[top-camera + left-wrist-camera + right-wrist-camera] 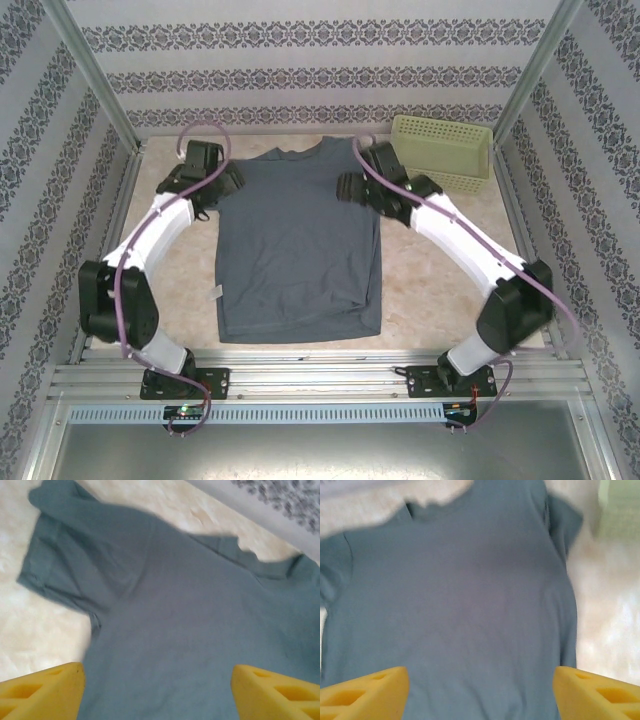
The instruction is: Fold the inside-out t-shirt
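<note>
Desk: a pale beige, marbled, flat desk [430, 270]; bare strips of its surface show to the left and right of the cloth.
Centre of desk: a plain slate blue-grey soft cotton short-sleeved t-shirt [298, 250] lies spread flat, collar toward the far edge and hem toward the near edge.
Lie of the t-shirt: the body is smooth, the hem is slightly rumpled at its near right corner, and the left sleeve lies flat on the desk with a few creases.
Detail: a small white tag [214, 292] sits at the left side seam.
Far right corner: a pale yellow-green perforated rectangular plastic basket [440, 152] stands near the t-shirt's right sleeve, with a strip of bare desk between them.
</note>
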Robot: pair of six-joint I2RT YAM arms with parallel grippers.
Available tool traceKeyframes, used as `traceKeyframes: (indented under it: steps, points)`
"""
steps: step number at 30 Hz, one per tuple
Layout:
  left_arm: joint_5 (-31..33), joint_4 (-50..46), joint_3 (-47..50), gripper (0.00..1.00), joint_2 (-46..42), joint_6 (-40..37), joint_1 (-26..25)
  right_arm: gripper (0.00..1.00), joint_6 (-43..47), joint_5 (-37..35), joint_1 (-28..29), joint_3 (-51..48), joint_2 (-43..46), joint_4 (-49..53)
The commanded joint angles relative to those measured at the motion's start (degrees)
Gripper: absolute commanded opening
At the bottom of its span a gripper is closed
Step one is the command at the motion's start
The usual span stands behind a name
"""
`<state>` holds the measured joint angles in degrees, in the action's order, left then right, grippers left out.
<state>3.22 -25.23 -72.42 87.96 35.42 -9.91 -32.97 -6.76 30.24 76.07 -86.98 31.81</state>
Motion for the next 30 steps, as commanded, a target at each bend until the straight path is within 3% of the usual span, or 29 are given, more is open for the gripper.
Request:
traceKeyframes:
  steps: [1, 6, 12, 17, 22, 25, 27, 30]
  points:
    - [-0.8, -0.5, 7.5, 0.77, -7.3, 0.1, -5.2, 0.75, -8.0, 2.0, 2.9, -11.5, 5.2, -2.5]
    - [0.0, -1.8, 24.6, 0.78, -21.4, 0.4, -12.4, 0.75, -12.0, 0.1, 12.5, -22.2, 11.2, -1.2]
    - [-2.7, -3.3, 40.8, 0.77, -34.8, 6.3, -17.1, 0.75, -18.3, 1.8, 18.8, -28.9, 11.0, -4.0]
    - [-2.9, -0.1, 45.9, 0.77, -38.3, 10.6, -22.7, 0.75, -20.7, 2.4, 23.1, -27.2, 4.1, -7.0]
    - [-2.3, 2.2, 46.3, 0.78, -38.0, 10.0, -25.6, 0.72, -22.0, 1.8, 24.6, -24.3, -2.4, -8.0]
    - [-3.2, 3.9, 46.8, 0.78, -37.9, 9.2, -26.4, 0.56, -21.2, 1.4, 24.6, -22.7, -4.8, -7.1]
    - [-3.3, 4.1, 46.9, 0.78, -37.7, 8.5, -27.2, 0.37, -20.5, 0.8, 24.7, -21.9, -4.8, -6.5]
    - [-3.2, 5.0, 46.4, 0.76, -37.4, 6.9, -29.4, 0.17, -19.5, -1.2, 24.9, -20.6, -3.4, -4.4]
